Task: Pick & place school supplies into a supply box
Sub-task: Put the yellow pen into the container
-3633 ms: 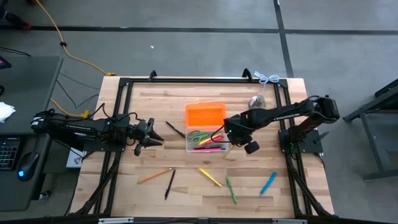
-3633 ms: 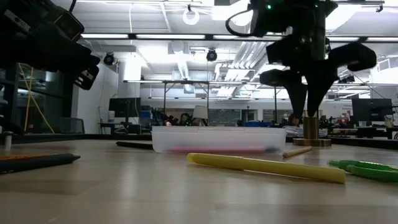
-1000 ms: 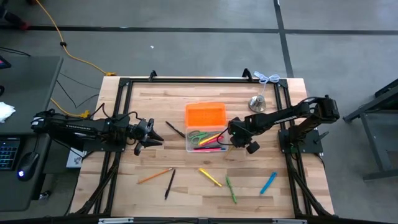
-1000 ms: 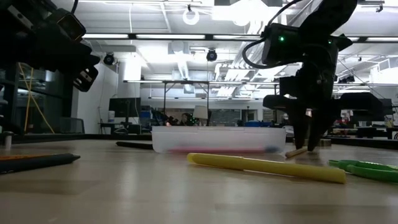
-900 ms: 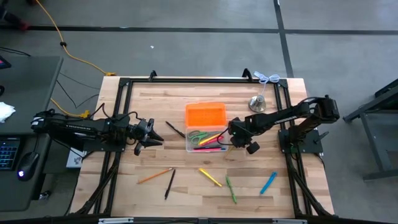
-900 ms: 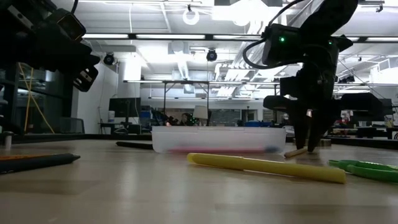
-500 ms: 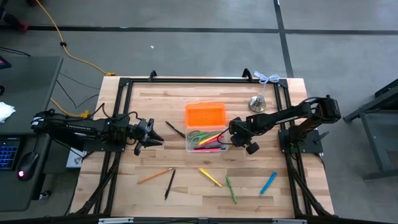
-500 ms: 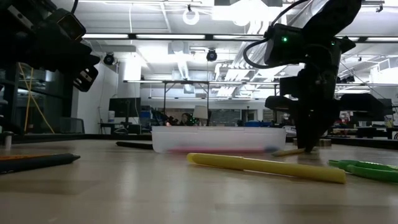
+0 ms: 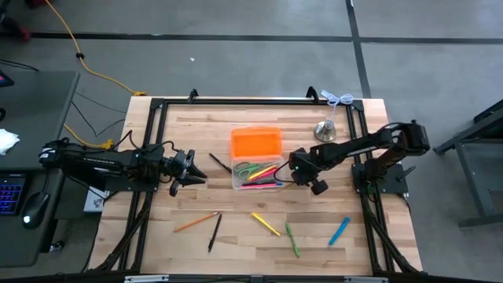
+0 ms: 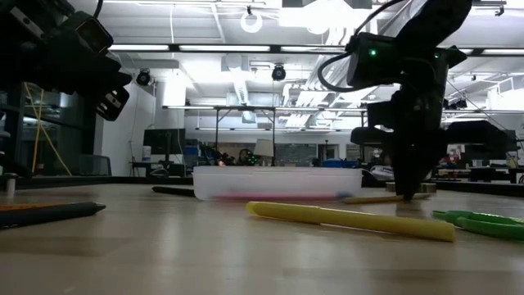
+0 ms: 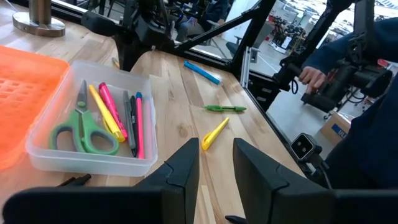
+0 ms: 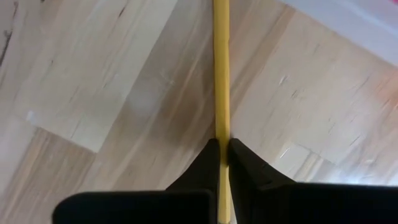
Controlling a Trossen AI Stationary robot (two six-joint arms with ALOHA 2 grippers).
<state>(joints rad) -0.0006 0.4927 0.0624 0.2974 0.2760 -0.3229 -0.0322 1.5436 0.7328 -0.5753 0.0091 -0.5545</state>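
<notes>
A: Here, on the wooden counter (image 9: 196,130), the right claw (image 12: 222,144) is down at the surface just beside the clear box (image 9: 256,174), its 2 fingers pinched tight on a thin yellow pencil (image 12: 221,68). In the low view the pencil (image 10: 378,198) lies flat, one end under the right claw (image 10: 407,195), the other pointing toward the box (image 10: 277,183).

B: And the box itself?

A: It sits mid-counter with its orange lid (image 9: 255,143) folded open on the far side. Inside lie green-handled scissors (image 11: 82,127), a yellow marker (image 11: 106,112), a pink marker (image 11: 112,109), a dark pen (image 11: 129,121) and another pink pen with a blue tip (image 11: 139,122).

B: What is lying outside it?

A: A black pen (image 9: 221,163) lies just left of the box. Toward the near edge lie an orange pencil (image 9: 196,222), a black pencil (image 9: 214,232), a yellow marker (image 9: 266,224), a green pen (image 9: 291,239) and a blue marker (image 9: 339,231). A metal post on a round base stands at the far right of the counter.

B: The other arm?

A: The left claw (image 9: 196,170) hangs above the counter's left side, well apart from the box, fingers (image 11: 180,169) partly open and holding nothing. A person in blue (image 11: 367,99) shows beyond the counter.
</notes>
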